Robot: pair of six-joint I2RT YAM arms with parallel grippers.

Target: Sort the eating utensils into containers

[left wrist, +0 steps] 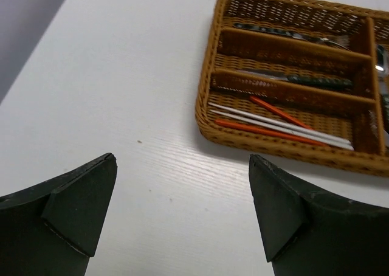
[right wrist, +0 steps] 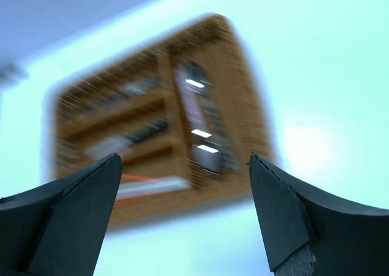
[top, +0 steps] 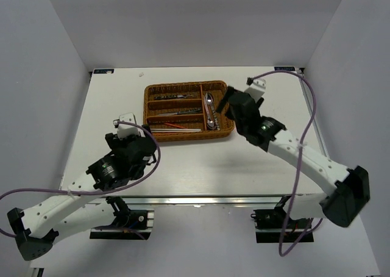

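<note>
The brown wicker tray lies at the table's far middle. Red and white chopsticks lie in its near long slot. Dark-handled knives and forks lie in the two farther slots. Shiny spoons lie in the crosswise slot on the right. My left gripper is open and empty, over bare table by the tray's near left corner. Its wrist view shows the tray and chopsticks. My right gripper is open and empty above the tray's right end. Its wrist view is blurred and shows the tray and spoons.
White walls enclose the table on the left, back and right. The white tabletop surrounds the tray. No loose utensils show on the table in any view.
</note>
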